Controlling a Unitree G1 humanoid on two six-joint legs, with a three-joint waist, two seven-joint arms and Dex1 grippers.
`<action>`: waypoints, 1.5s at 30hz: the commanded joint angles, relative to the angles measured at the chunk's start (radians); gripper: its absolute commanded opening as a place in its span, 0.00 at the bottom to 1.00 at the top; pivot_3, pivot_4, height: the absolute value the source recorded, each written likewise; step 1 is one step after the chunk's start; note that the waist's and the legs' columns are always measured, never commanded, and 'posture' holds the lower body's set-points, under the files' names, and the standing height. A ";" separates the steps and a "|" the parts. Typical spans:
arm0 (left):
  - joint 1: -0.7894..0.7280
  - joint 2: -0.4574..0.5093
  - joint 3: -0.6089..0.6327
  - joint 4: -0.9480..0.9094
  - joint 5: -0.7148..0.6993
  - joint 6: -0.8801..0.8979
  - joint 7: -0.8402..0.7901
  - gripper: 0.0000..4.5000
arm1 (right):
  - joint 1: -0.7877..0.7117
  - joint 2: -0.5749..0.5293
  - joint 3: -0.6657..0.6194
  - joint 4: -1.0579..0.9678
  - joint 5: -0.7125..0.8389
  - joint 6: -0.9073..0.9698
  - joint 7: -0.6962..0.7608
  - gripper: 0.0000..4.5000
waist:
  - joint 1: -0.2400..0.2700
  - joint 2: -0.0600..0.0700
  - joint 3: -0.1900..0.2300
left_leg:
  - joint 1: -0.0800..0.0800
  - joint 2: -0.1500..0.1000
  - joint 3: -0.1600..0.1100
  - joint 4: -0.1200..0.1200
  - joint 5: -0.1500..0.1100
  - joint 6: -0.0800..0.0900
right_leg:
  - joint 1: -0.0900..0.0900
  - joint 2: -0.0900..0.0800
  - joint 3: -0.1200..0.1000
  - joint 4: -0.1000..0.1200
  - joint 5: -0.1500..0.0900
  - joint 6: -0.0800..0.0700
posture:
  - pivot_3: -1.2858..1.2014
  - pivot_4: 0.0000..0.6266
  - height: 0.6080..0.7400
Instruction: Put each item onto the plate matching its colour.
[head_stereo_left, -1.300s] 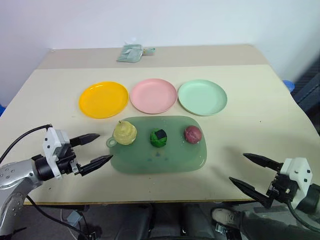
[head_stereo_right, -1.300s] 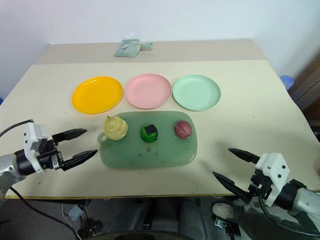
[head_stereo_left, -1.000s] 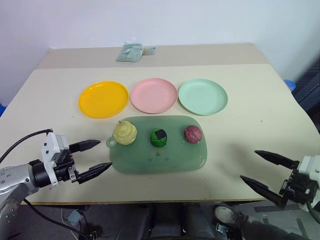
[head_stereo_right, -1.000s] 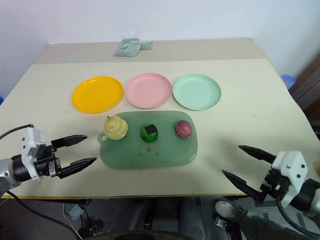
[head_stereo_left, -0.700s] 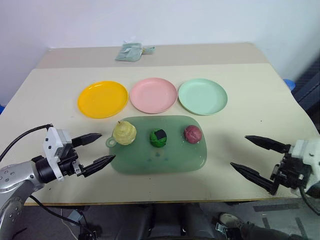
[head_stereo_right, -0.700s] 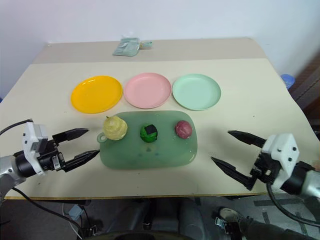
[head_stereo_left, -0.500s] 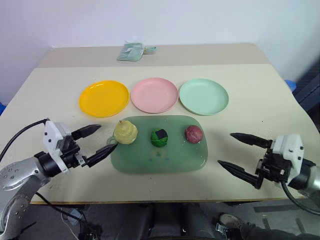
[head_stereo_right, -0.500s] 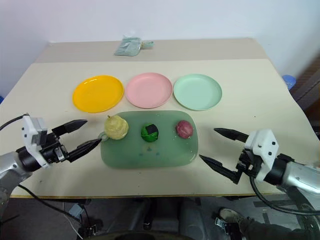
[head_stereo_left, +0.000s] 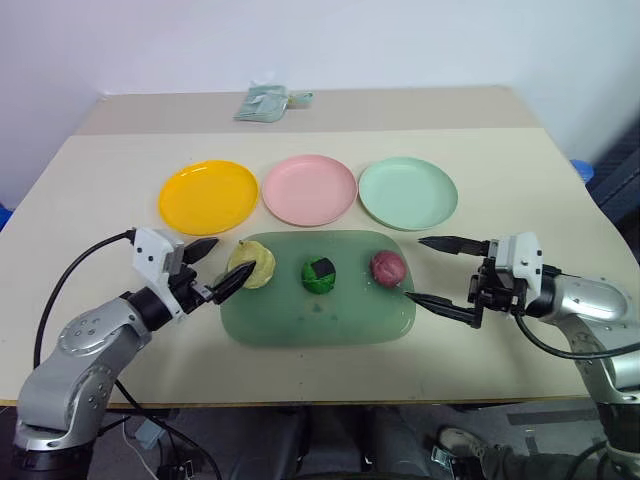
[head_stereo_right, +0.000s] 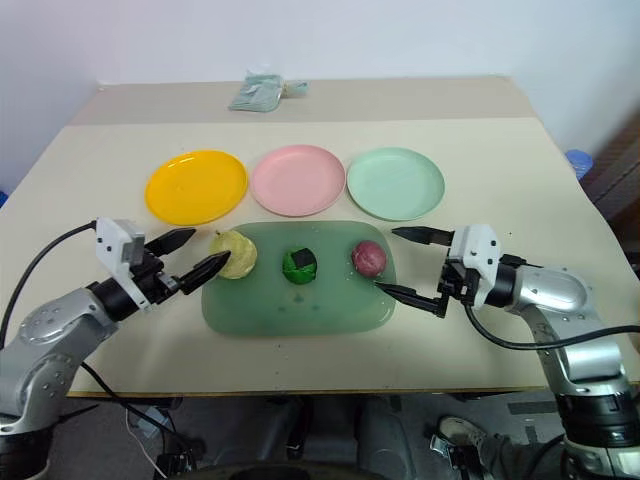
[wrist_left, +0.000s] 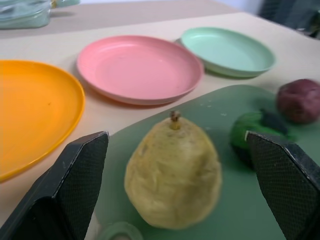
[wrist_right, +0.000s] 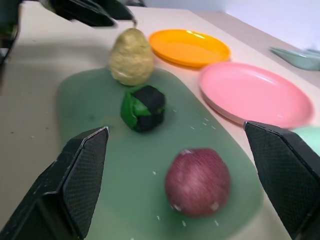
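reaching in from both sides, the two arms frame the green board (head_stereo_left: 320, 315) where all three foods sit, none yet on a plate. the left gripper (head_stereo_left: 218, 266) has its black fingers spread wide and empty, and the pear (head_stereo_left: 252, 265) lies straight ahead of them, just past the tips and between their lines, its stem pointing up so its long axis stands upright, across the level jaws. the right gripper (head_stereo_left: 432, 271) is likewise wide apart and empty, with the red ball (head_stereo_left: 387, 266) just beyond its tips, a little nearer the far finger. the green ball (head_stereo_left: 319, 274) sits in the middle of the board, between the two grippers, close to neither.

by my reading the left arm is nearer the pear and the yellow plate (head_stereo_left: 208, 196), the right arm nearer the red ball; the pink plate (head_stereo_left: 309, 189) and mint plate (head_stereo_left: 407, 192) lie beyond the board.

the pear looks matte and slightly rough, wider at the base. the red ball is round with a dull speckled skin; the green ball carries a dark square patch. the plates are smooth, shallow plastic, and the board is translucent with rounded corners.
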 joint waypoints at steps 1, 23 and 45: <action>-0.031 -0.021 -0.021 -0.001 0.039 -0.012 0.038 1.00 | -0.047 0.013 0.011 0.005 -0.005 -0.030 0.015 0.99 | 0.000 0.000 0.000 | 0.000 0.000 0.000 0.000 0.000 0.000 | 0.000 0.000 0.000 0.000 0.000 0.000 | 0.52 0.24 1.00; -0.229 -0.178 -0.101 0.188 0.241 -0.052 0.207 0.63 | -0.101 0.043 0.024 -0.016 -0.015 -0.017 -0.035 1.00 | 0.003 0.000 0.000 | 0.000 0.000 0.000 0.003 0.002 -0.003 | 0.000 0.000 0.000 0.002 0.001 0.001 | 0.52 0.24 1.00; -0.886 -0.290 -0.036 1.214 0.477 -0.434 0.445 0.99 | -0.271 0.141 0.107 0.057 -0.100 0.058 -0.173 1.00 | 0.017 -0.005 0.001 | -0.018 -0.002 0.000 0.019 0.005 -0.007 | -0.016 0.001 -0.001 0.014 0.004 0.004 | 0.52 0.24 1.00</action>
